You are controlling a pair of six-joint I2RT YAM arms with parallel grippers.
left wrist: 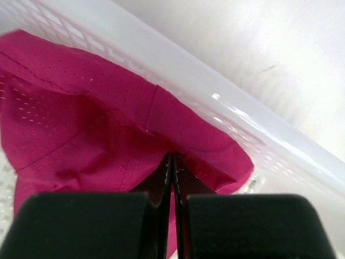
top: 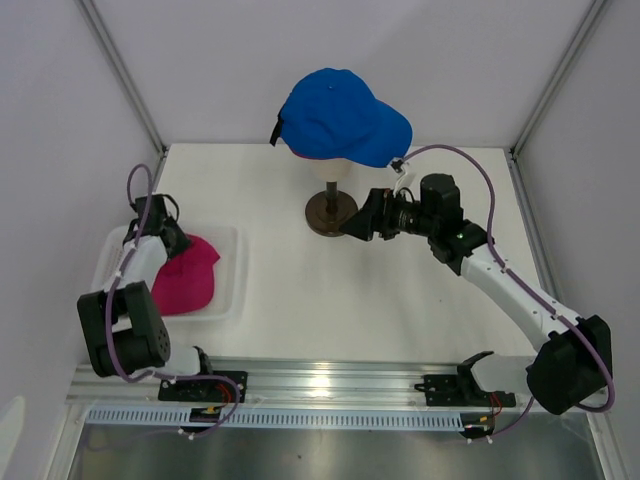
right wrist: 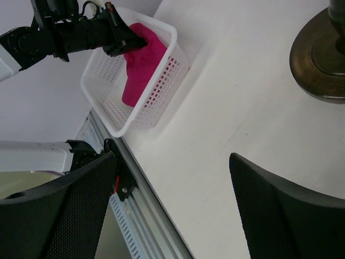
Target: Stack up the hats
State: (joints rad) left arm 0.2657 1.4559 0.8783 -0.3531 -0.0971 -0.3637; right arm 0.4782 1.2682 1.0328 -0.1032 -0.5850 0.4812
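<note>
A bright blue hat [top: 345, 115] sits on the cream mannequin head [top: 333, 172], with a sliver of magenta showing under its rim. A magenta hat [top: 188, 280] lies in the white basket [top: 230, 300] at the left. My left gripper [top: 178, 243] is down in the basket, shut on the fabric at that hat's far edge; in the left wrist view the jaws [left wrist: 172, 162] pinch the magenta hat [left wrist: 81, 118]. My right gripper [top: 352, 228] hangs open and empty just right of the dark round stand [top: 330, 212]. In the right wrist view its fingers [right wrist: 172, 189] frame bare table.
The basket wall [left wrist: 215, 102] runs close beside the left gripper. In the right wrist view the basket [right wrist: 108, 108] holds the magenta hat [right wrist: 141, 65], and the stand's base [right wrist: 321, 59] is at upper right. A metal rail [top: 320, 385] lines the table's near edge.
</note>
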